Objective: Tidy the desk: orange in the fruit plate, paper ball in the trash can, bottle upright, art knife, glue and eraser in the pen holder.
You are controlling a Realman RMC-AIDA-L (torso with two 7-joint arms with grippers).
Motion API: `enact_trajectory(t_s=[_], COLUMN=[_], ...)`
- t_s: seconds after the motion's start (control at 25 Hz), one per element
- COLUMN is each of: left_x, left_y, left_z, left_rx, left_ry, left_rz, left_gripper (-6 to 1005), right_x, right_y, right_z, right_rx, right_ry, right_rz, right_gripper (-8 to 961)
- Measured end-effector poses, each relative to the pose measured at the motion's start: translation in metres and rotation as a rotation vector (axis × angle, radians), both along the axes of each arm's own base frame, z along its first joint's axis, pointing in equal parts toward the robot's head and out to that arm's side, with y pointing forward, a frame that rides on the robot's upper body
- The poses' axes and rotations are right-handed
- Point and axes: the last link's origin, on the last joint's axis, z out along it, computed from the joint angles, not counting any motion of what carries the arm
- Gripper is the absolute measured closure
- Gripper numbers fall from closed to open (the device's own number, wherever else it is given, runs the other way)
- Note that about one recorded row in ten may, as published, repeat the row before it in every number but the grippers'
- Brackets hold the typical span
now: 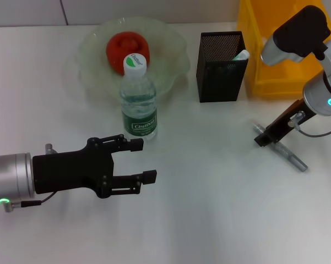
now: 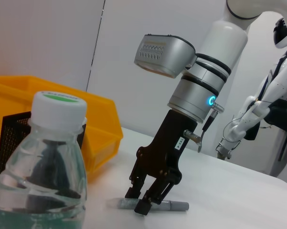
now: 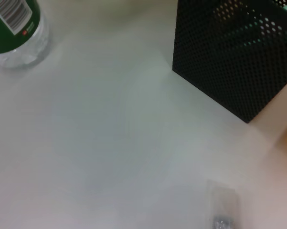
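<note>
The orange [image 1: 126, 48] lies in the pale-green fruit plate [image 1: 173, 55]. The bottle [image 1: 139, 104] stands upright in front of the plate and fills the near side of the left wrist view [image 2: 43, 167]. The black mesh pen holder [image 1: 220, 69] has a white-and-green item [image 1: 241, 55] sticking out of it. My right gripper [image 1: 262, 138] is down at the table, shut on the grey art knife [image 1: 289, 154], which lies flat; the left wrist view shows this gripper [image 2: 139, 202] around the knife [image 2: 174, 206]. My left gripper [image 1: 144, 160] is open and empty, just in front of the bottle. Paper ball and eraser are out of view.
The yellow trash can [image 1: 275, 66] stands at the back right, beside the pen holder. The right wrist view shows the pen holder [image 3: 234, 57], the bottle's base [image 3: 14, 33] and bare white table.
</note>
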Motion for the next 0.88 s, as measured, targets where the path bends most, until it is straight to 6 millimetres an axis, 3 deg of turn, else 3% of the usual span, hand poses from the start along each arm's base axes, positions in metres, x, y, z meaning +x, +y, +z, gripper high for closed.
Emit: enact_trajectory(t_s=[0.4, 0.48, 0.64, 0.76, 0.88], left_x=[0.001, 0.001, 0.000, 0.000, -0.001], left_y=[0.002, 0.003, 0.002, 0.001, 0.001], left_z=[0.001, 0.001, 0.001, 0.001, 0.001], left_rx=[0.008, 0.009, 0.009, 0.009, 0.009], left_ry=[0.001, 0.000, -0.001, -0.001, -0.001], left_rz=[0.001, 0.001, 0.004, 0.006, 0.007], left_gripper=[202, 202, 202, 202, 202], right_x=[-0.008, -0.018, -0.045, -0.060, -0.063], right_y=[-0.002, -0.004, -0.011, -0.015, -0.011], right_z=[0.006, 0.018, 0.050, 0.085, 0.113], right_rx=[0.011, 0.039, 0.130, 0.255, 0.402], right_ry=[0.009, 0.026, 0.148, 0.354, 0.588], right_rz=[0.029, 0.061, 0.140, 0.211, 0.299], right_gripper=[754, 806, 805, 806, 808])
